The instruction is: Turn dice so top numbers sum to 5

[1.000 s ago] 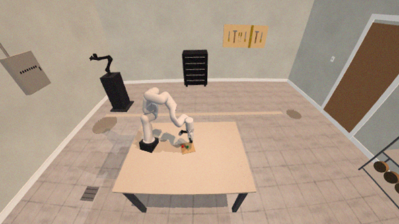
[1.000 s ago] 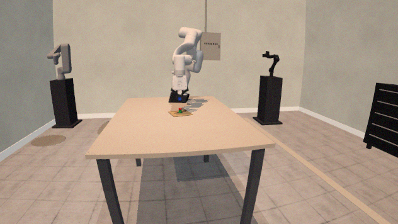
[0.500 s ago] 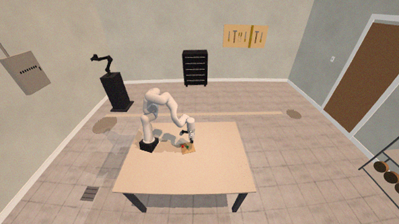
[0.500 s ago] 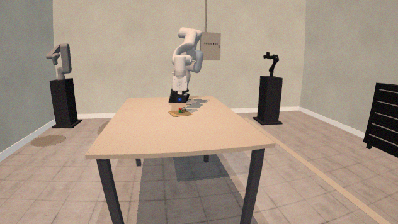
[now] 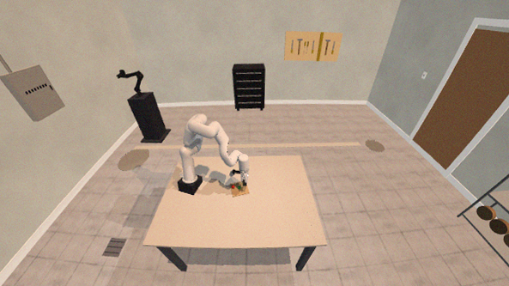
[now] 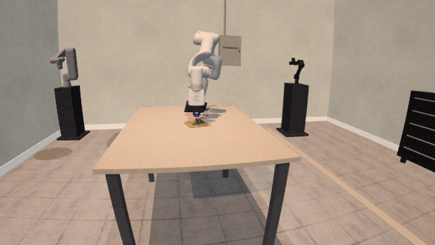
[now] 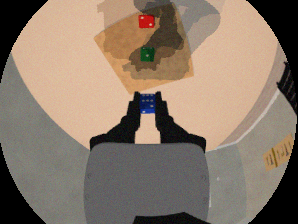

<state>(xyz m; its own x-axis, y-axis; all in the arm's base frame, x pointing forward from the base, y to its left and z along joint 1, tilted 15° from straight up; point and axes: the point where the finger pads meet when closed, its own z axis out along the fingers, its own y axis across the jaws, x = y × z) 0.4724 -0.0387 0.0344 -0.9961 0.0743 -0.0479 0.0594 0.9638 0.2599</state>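
Note:
A blue die is held between the fingertips of my gripper, above the table beside the mat's edge in the wrist view; its exact height is hard to tell. The face towards the wrist camera shows several pips. A red die lies on the mat, with two pips on top. A green die lies on the mat, apart from the red one, with one pip on top. The mat looks flat.
The wooden table carries the arm's black base, left of the mat in the top view. Arm shadows fall across the mat and table. The tool board, cabinet and pedestals stand away from the table.

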